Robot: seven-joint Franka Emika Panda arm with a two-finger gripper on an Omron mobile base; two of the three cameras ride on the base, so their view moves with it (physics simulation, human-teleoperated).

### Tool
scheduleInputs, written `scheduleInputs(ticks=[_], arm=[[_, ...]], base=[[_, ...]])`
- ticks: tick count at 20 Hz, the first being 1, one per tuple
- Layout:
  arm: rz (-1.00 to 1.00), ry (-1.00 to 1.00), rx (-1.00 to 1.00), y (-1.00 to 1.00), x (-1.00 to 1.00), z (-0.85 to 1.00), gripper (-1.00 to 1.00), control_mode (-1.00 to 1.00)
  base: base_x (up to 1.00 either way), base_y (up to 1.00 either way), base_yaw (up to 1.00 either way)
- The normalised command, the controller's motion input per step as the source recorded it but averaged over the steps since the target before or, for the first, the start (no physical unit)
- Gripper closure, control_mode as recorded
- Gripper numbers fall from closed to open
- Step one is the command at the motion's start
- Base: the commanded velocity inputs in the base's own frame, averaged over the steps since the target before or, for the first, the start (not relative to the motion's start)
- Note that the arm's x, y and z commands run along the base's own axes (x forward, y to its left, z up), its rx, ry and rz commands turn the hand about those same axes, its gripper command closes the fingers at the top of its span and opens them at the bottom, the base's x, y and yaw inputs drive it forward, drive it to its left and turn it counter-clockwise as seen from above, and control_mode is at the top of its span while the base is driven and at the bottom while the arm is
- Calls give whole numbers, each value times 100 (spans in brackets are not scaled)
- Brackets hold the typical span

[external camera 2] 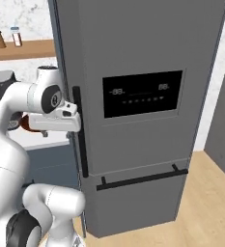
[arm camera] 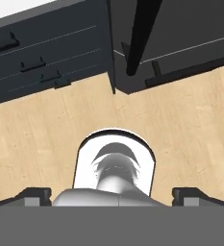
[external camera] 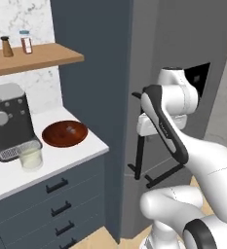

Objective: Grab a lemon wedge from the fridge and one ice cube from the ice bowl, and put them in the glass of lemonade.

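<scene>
The fridge [external camera 2: 143, 53] stands tall and dark grey with its door shut, so the lemon wedge is hidden. My gripper [external camera 2: 56, 131] hangs just left of the fridge's long black vertical handle [external camera 2: 80, 140], pointing down at the floor. In the hand view its fingertips [arm camera: 34, 194] sit far apart with nothing between them: open. From the left base view the gripper [external camera: 148, 136] is close beside the handle [external camera: 139, 151]. On the white counter sit the brown ice bowl [external camera: 65, 133] and the glass of lemonade [external camera: 31, 158]. I cannot make out an ice cube in the bowl.
A dark coffee machine [external camera: 10, 126] stands behind the glass. A wooden shelf [external camera: 37, 58] with small bottles hangs above the counter. Dark drawers [external camera: 56, 194] run under it. The fridge has a black dispenser panel [external camera 2: 143, 94] and a lower horizontal handle [external camera 2: 140, 178]. Wood floor [external camera 2: 201, 202] lies to the right.
</scene>
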Motion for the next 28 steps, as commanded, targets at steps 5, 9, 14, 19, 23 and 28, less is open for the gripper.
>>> scheduleInputs(ticks=[5, 9, 14, 19, 23, 28], arm=[[0, 0, 0, 0, 0, 0, -100, 100], [0, 0, 0, 0, 0, 0, -100, 100], [0, 0, 0, 0, 0, 0, -100, 100], [0, 0, 0, 0, 0, 0, -100, 100], [0, 0, 0, 0, 0, 0, -100, 100], [0, 0, 0, 0, 0, 0, -100, 100]], base=[[-10, 27, -27], [-10, 0, -34], [-17, 0, -33], [-37, 17, -9], [-47, 0, 0], [-28, 0, 0]])
